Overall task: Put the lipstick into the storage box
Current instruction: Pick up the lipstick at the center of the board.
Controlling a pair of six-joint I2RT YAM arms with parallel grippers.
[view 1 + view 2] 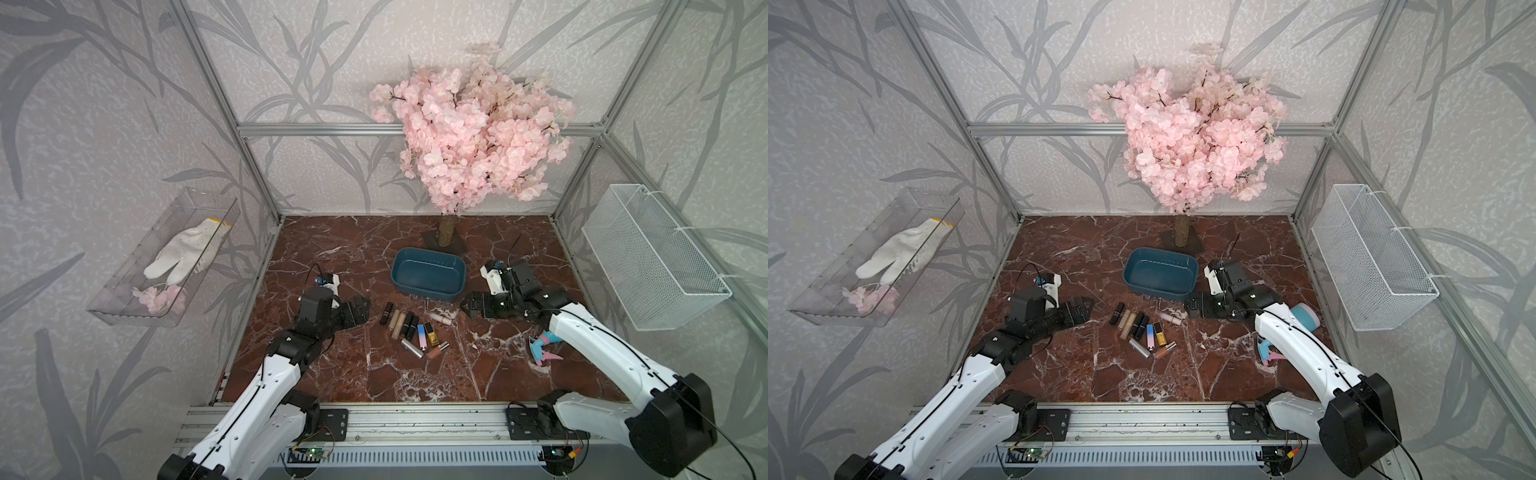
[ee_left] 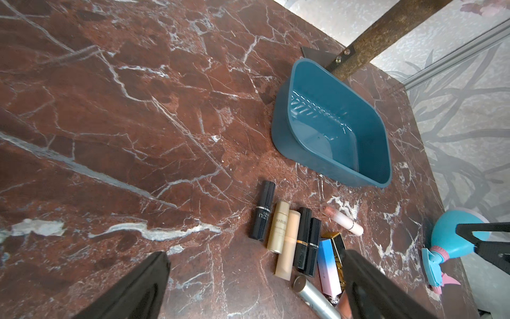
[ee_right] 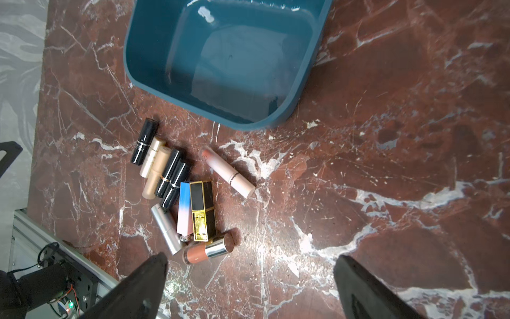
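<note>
L side: left gripper (image 1: 362, 311) low over marble tabletop (image 1: 374, 374), jaws released, nothing between.

Just R of it: lipstick cluster (image 1: 413, 330), all lying on table, none in storage box (image 1: 426, 294) yet.

Nearest L jaws: black lipstick (image 1: 387, 313), outermost in row, long axis pointing roughly toward box, bare table on its L flank.

Centre, behind cluster: box, empty, close by.

Further R: pale pink tube (image 1: 440, 318), alone, apart from row, long axis slanting crosswise, approx. between cluster and right gripper (image 1: 469, 306).

R jaws likewise released, empty.

Judged: both arms well placed. Black one for L, pink one for R, w/ fingers straddling the short axis.
</note>
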